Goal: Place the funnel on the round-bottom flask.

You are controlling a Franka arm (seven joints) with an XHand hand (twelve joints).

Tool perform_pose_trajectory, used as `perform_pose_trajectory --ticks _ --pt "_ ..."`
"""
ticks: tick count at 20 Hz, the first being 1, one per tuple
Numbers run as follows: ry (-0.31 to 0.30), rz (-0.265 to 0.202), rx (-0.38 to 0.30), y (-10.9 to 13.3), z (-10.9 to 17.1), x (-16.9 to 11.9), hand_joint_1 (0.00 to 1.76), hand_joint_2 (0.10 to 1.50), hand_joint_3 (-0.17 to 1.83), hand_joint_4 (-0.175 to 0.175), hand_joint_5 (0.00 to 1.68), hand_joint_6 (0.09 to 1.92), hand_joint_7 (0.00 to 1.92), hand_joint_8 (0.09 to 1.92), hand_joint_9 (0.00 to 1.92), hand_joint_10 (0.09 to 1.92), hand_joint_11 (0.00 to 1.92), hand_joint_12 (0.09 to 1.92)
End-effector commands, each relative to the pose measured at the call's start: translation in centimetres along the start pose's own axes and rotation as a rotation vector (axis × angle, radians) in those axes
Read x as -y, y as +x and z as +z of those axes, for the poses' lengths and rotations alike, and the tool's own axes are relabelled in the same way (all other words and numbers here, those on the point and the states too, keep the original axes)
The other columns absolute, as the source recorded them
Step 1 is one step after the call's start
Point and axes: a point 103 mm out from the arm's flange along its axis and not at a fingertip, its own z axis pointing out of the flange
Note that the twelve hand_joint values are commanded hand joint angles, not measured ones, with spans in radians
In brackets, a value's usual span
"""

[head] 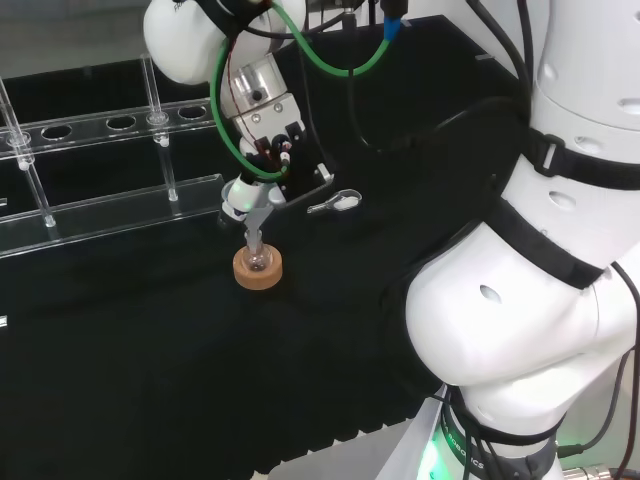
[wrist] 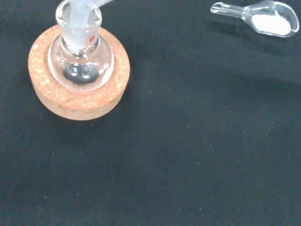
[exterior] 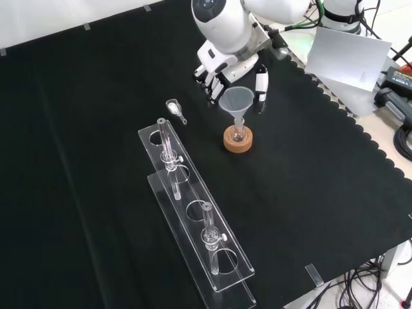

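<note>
Closest to the wrist camera sits the round-bottom flask, its clear bulb nested in a cork ring with something dark at the bottom of the bulb. Its neck stands upright, and the pale stem of the funnel reaches into the mouth of that neck. In the front view the funnel's wide cone stands upright above the flask, stem pointing straight down into it, with the cork stand beneath.

Around the funnel is the hand, coming in from the top of the front view. Its dark-tipped fingers hang down just to the left of the cone and the thumb hangs just to the right, so they stand spread on either side of the rim (whether either one touches the plastic, I cannot tell). In the head view the hand is directly above the cork ring.

Near the flask, to the left in the front view, a small clear scoop holding white powder lies on the black cloth. Nearer the front camera stands a clear test-tube rack with two upright tubes in it, well apart from the flask.
</note>
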Motion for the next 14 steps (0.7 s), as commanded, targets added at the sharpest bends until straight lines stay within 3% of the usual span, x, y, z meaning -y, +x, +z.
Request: perform_pose_trajectory --ticks 1,14 --pt "0.006 0.000 0.009 0.9 0.6 -0.4 0.61 0.82 0.07 -0.016 0.66 0.39 1.05 0.49 0.64 0.49 0.00 1.51" --pt "0.018 0.006 0.002 1.1 1.6 0.2 0.60 0.82 0.07 -0.016 0.65 0.40 1.05 0.49 0.64 0.49 0.00 1.51"
